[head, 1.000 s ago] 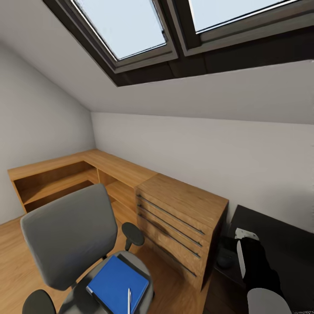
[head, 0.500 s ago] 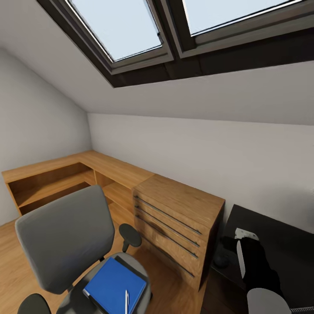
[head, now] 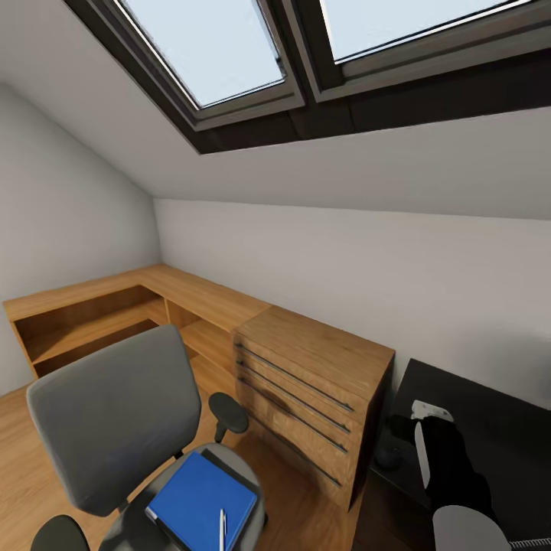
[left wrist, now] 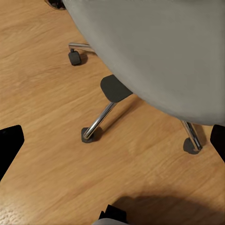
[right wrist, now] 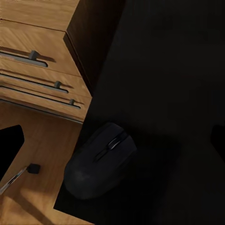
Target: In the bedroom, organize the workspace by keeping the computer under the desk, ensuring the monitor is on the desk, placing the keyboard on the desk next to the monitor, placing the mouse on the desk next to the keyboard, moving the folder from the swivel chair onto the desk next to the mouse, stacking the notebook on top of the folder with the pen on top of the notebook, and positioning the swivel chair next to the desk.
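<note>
The swivel chair (head: 111,413) stands at lower left with its grey back toward the wooden shelves. The blue folder (head: 200,497) lies on its seat, and the white pen (head: 222,528) rests on the folder's near edge. I cannot make out the notebook. The dark mouse (right wrist: 101,159) sits at the corner of the black desk (head: 490,428), also as mouse (head: 389,457). My right gripper (right wrist: 112,140) hovers open above it. My left gripper (left wrist: 112,145) is open over the floor beside the chair's chrome base (left wrist: 98,122). Computer, monitor and keyboard are out of view.
A light wooden drawer chest (head: 314,390) stands between the chair and the desk, close against the desk's end. Low wooden shelving (head: 99,314) runs along the far walls. Skylights (head: 207,46) slope overhead. Wood floor (left wrist: 42,93) lies open around the chair.
The whole head picture slid slightly left a second ago, so the camera turned. Over the last half second nothing has shifted.
</note>
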Robot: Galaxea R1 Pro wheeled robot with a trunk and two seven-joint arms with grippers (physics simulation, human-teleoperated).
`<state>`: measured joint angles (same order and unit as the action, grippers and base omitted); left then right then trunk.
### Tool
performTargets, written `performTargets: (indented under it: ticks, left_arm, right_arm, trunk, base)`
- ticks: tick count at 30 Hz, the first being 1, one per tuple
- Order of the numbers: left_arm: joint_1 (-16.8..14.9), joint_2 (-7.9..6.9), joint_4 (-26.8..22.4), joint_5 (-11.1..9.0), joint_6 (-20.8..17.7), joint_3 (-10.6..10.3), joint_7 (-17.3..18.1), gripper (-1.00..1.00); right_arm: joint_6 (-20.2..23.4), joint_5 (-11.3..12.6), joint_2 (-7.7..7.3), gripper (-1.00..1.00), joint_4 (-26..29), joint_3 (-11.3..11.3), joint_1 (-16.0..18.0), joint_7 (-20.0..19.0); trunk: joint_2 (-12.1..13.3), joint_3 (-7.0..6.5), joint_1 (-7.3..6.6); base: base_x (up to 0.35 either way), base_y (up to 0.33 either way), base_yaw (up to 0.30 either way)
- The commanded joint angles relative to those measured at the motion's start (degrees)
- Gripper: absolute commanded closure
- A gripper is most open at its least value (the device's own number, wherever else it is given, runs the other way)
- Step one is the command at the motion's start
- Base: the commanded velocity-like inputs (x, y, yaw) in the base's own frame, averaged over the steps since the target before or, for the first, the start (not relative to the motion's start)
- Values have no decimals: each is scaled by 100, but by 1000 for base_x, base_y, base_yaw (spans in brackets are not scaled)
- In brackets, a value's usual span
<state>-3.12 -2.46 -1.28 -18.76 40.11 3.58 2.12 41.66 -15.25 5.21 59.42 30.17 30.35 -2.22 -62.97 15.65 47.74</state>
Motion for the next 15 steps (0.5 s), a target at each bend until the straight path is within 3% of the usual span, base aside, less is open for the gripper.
performTargets:
  ticks: [1, 15]
  left_arm:
    - [-4, 0, 4, 4, 14, 33, 23, -100]
    - [-4, 0, 1, 4, 15, 29, 26, -100]
  right_arm:
    - [16, -34, 8, -100, 8, 15, 6, -23]
    - [-12, -33, 4, -100, -6, 15, 6, -35]
  trunk:
    - [-5, 7, 1]
    - [-5, 7, 1]
  base:
    - [0, 0, 0]
    - [0, 0, 0]
